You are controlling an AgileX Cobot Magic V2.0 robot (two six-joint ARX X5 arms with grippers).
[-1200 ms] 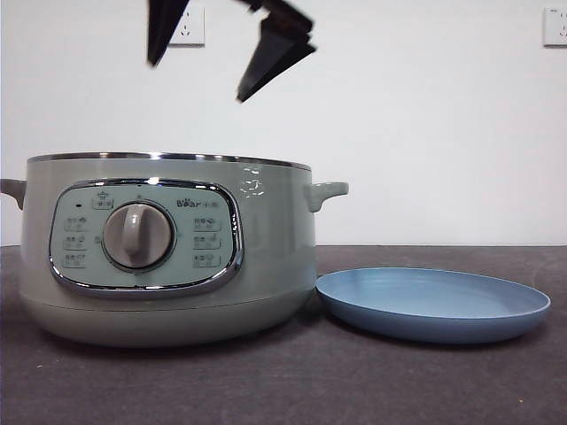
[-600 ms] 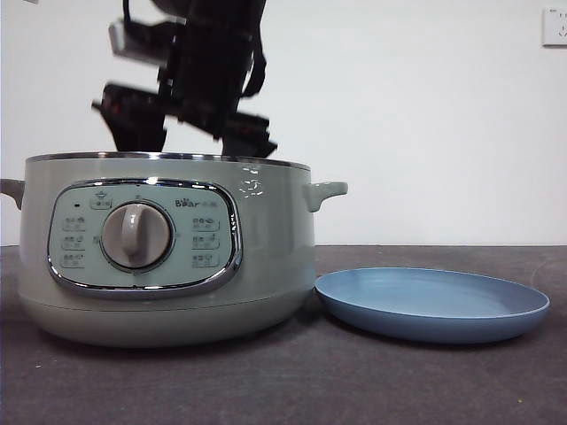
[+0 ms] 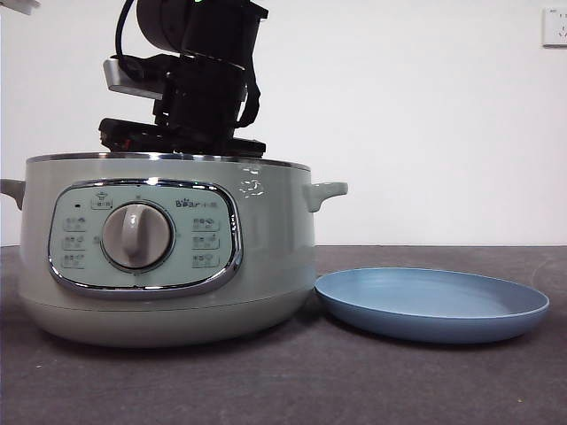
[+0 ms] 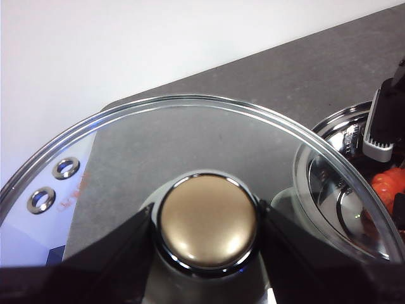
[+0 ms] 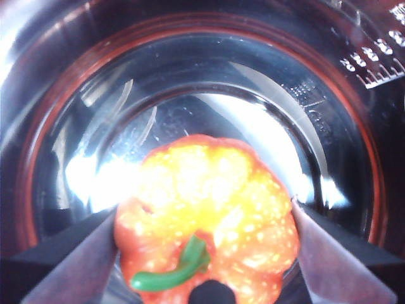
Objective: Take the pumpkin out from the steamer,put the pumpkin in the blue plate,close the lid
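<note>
My right claw (image 5: 205, 253) is down inside the steamer (image 3: 168, 248), one jaw on each side of the pumpkin (image 5: 205, 215) on the pot's floor. The blue plate (image 3: 432, 303) lies on the tabletop (image 3: 354, 381) just beside the steamer. My left claw (image 4: 207, 221) holds the lid (image 4: 190, 139) by its knob (image 4: 207, 220), off to the steamer's side.

A lab-like test bench is showing here: a bare white wall (image 3: 425, 124) with a socket (image 3: 555, 27) is backing a dark grey table (image 3: 292, 381).

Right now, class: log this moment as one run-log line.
right gripper: inside steamer, jaws flanking pumpkin | left gripper: holding lid | blue plate: empty
</note>
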